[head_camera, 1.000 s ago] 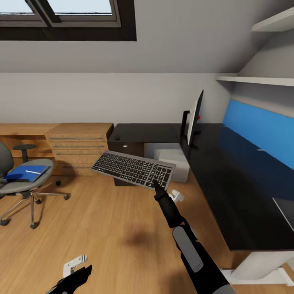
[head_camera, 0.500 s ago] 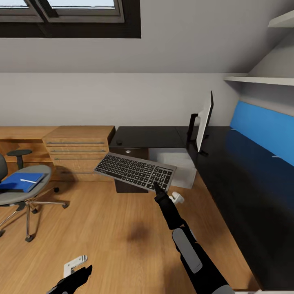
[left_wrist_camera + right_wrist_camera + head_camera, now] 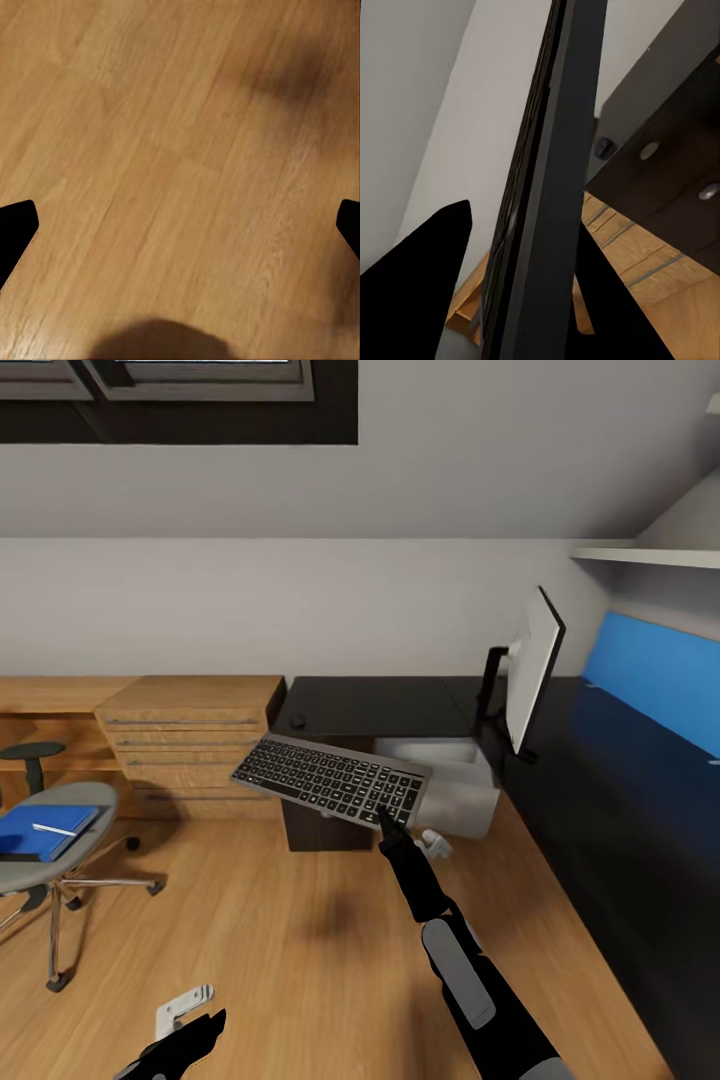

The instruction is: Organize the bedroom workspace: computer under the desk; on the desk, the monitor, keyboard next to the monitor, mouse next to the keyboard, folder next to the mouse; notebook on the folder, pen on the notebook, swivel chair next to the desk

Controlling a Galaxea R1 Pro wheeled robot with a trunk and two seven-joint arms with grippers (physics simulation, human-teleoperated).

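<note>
We carry the slim dark grey keyboard [image 3: 329, 779], stiff and probably light, clamped edgewise in our right pincer [image 3: 383, 820] at its near corner.

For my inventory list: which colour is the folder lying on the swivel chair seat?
Bright blue. The folder shows best in the head view.

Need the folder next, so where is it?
In the head view the folder lies at far left on the swivel chair seat, with a pale pen on it.
</note>
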